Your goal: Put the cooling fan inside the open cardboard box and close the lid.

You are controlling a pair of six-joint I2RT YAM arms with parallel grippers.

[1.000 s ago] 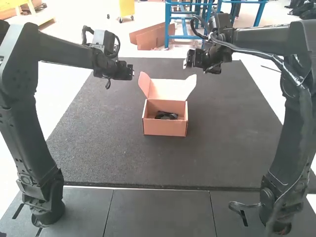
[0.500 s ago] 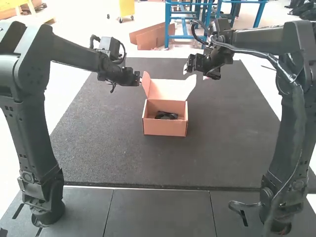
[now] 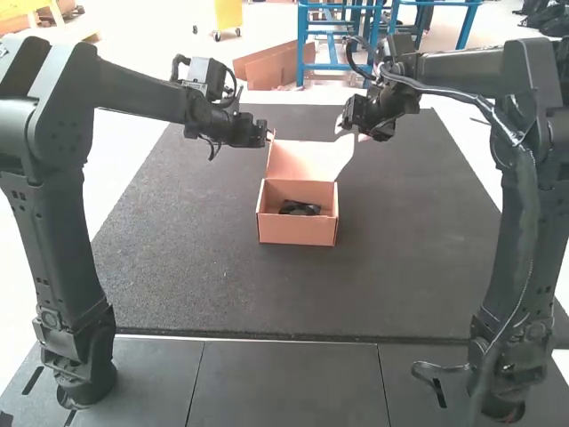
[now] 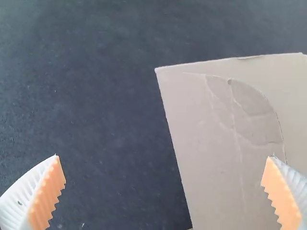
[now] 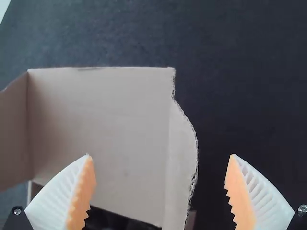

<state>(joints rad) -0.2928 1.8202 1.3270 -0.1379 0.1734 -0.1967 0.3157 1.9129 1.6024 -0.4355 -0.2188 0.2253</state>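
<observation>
A: Entry one, cooling fan [image 3: 300,209]?
B: Lying inside the open cardboard box [image 3: 298,228], below and between both grippers. Lid [image 3: 307,160] upright.
A: Left gripper [image 3: 263,136]?
B: Fingers spread wide. It has moved in since a second ago and is now at the lid's near side flap.
A: Right gripper [image 3: 352,119]?
B: Fingers spread. It has edged slightly closer, just above the lid's other corner.

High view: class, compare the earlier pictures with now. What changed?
The left gripper moved rightward to the left edge of the lid, open. The right gripper barely shifted, open. Nothing was grasped. The box and fan inside stayed put, but the upright lid's left flap was pushed inward.
</observation>
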